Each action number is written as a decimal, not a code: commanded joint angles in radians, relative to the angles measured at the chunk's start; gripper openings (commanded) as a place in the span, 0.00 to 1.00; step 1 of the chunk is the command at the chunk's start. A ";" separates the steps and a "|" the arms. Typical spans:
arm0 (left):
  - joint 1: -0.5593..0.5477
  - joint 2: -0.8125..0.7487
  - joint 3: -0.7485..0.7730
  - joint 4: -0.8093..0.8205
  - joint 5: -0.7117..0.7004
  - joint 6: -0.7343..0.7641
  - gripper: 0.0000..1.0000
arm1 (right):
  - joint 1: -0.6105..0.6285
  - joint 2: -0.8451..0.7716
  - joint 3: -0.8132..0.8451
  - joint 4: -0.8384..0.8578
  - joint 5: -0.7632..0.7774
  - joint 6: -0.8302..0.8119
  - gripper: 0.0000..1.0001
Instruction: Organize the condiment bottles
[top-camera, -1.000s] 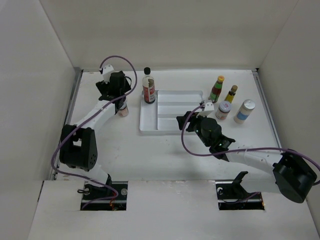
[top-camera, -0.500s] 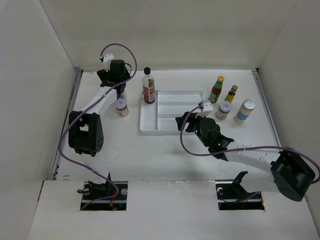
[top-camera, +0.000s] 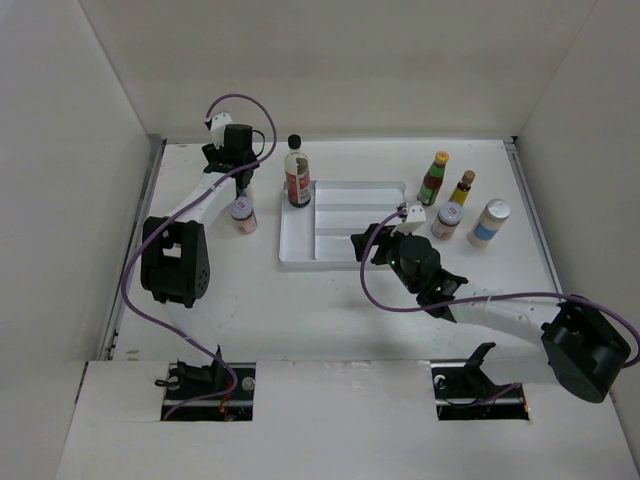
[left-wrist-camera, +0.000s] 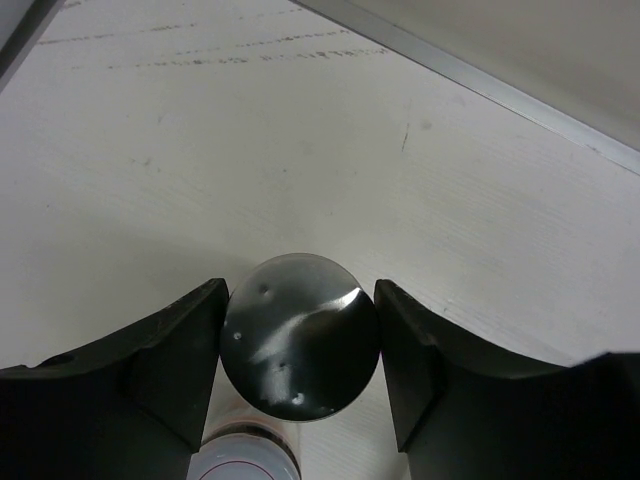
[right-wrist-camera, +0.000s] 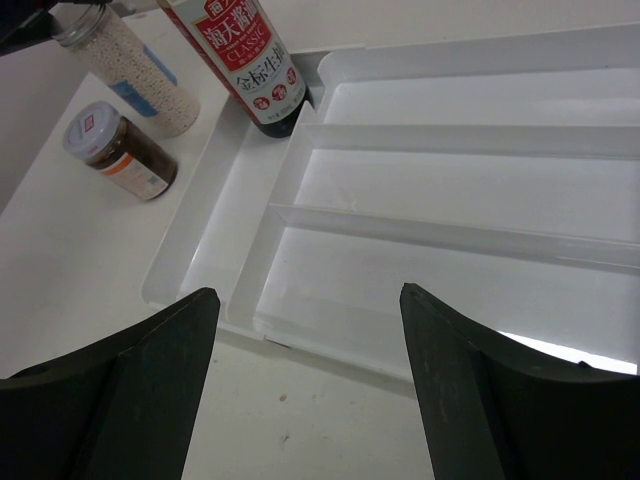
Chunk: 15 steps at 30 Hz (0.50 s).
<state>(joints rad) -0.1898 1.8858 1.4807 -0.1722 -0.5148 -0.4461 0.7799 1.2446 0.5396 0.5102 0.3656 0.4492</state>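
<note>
1. Tray (top-camera: 340, 222): white glossy plastic, rectangular, with three long compartments split by thin ribs; it sits mid-tabletop (top-camera: 300, 310), which is matte white with faint grain.
2. Soy bottle (right-wrist-camera: 245, 60): tall, round, dark contents, red label, black cap. It stands inside the tray, in its 10 o'clock corner.
3. Shaker (right-wrist-camera: 125, 65): clear cylinder of white granules with a blue label and a shiny round metal cap (left-wrist-camera: 300, 350). It is at 9 o'clock of the soy bottle.
4. Brown jar (right-wrist-camera: 120, 150): short, clear glass with dark brown contents, orange label and white lid. It is just at 6 o'clock of the shaker, at 9 o'clock of the tray.
5. Cluster at 3 o'clock of the tray, all upright and apart:
   - Green bottle (top-camera: 433, 178), yellow cap.
   - Amber bottle (top-camera: 462, 187), yellow cap.
   - White-lidded jar (top-camera: 447, 220).
   - Blue-labelled shaker (top-camera: 489, 222), white body.
6. Left gripper (left-wrist-camera: 300, 290): narrow, with black fingers (left-wrist-camera: 180, 370) clamped on both sides of the shaker just under the cap. I can't tell if the base is on the tabletop.
7. Right gripper (right-wrist-camera: 308, 300): wide open, holding nothing and touching nothing. It hangs over the tray's 6 o'clock edge, pointing toward 10 o'clock.
</note>
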 joint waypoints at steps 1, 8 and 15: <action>0.007 -0.048 0.023 0.013 0.002 0.003 0.32 | 0.000 -0.017 0.011 0.068 -0.008 0.009 0.79; -0.027 -0.301 -0.051 0.092 -0.076 0.010 0.26 | -0.003 -0.043 -0.003 0.079 -0.008 0.013 0.79; -0.128 -0.510 -0.221 0.167 -0.143 0.018 0.26 | 0.000 -0.065 -0.009 0.080 -0.002 0.013 0.80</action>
<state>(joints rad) -0.2722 1.4784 1.3094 -0.1429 -0.6022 -0.4332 0.7799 1.2125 0.5396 0.5293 0.3656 0.4496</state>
